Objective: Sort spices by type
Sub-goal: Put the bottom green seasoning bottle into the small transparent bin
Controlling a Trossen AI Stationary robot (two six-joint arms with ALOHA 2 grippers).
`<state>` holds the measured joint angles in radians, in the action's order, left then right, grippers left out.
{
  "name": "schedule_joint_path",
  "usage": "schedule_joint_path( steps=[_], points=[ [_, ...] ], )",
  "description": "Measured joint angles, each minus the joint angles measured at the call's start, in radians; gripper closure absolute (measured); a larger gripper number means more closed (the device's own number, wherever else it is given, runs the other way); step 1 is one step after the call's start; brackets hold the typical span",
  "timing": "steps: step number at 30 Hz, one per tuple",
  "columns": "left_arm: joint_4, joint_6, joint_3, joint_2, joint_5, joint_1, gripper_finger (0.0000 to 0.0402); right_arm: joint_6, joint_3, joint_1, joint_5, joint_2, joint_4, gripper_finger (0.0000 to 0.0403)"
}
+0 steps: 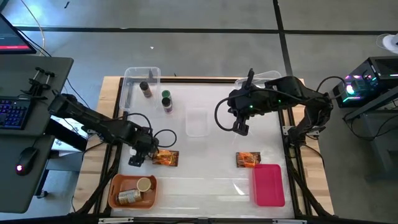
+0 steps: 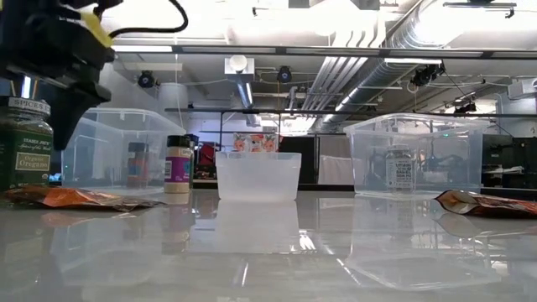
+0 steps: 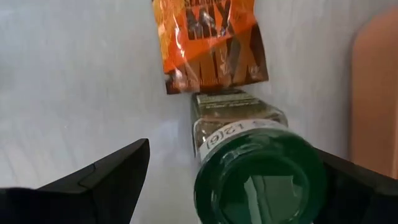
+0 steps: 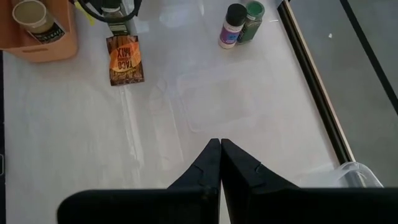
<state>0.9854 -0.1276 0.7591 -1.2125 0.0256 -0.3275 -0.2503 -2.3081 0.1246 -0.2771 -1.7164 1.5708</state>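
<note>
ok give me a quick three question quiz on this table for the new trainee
1. True or false: the right gripper hangs above the white table with its jaws shut.
2. How many flat orange foil packets lie on the table? A one, B two, C three.
3. What stands between the open jaws of the left gripper?

Key
1. True.
2. B: one lies beside the left gripper, the other just above the pink rectangular plastic tray.
3. A green-lidded glass spice jar, upright on the table, close to the nearer packet.
</note>
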Motion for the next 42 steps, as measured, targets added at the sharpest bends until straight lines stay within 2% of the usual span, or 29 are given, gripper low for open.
schedule_joint_path(
  steps=[8,21,26,31,34,39,42],
  points=[
    [-0.031,0.018,-0.001,0.0,-0.004,0.001,0.0058,-0.012,0.0,0.0,-0.003,0.0,-0.004,0.0403],
    [-0.059,0.007,-0.029,-0.007,0.035,0.001,0.0157,-0.021,0.0,0.0,-0.005,0.0,-0.017,0.0403],
    [-0.066,0.002,-0.025,-0.006,0.041,0.001,0.0228,-0.018,0.0,0.0,-0.007,0.0,-0.02,0.0403],
    [-0.06,0.0,-0.014,-0.001,0.058,0.001,0.0234,-0.011,0.0,0.0,-0.007,0.0,-0.02,0.0403],
    [-0.039,0.064,0.043,0.025,0.026,0.009,0.0234,-0.008,0.0,0.0,-0.007,0.0,-0.02,0.0403],
    [0.077,0.223,0.205,0.077,-0.105,0.052,0.0234,0.005,0.0,0.0,-0.008,-0.001,-0.036,0.0403],
    [0.11,0.387,0.327,0.106,-0.177,0.068,0.0234,0.007,0.0,0.0,-0.008,-0.001,-0.051,0.0403]
  ],
)
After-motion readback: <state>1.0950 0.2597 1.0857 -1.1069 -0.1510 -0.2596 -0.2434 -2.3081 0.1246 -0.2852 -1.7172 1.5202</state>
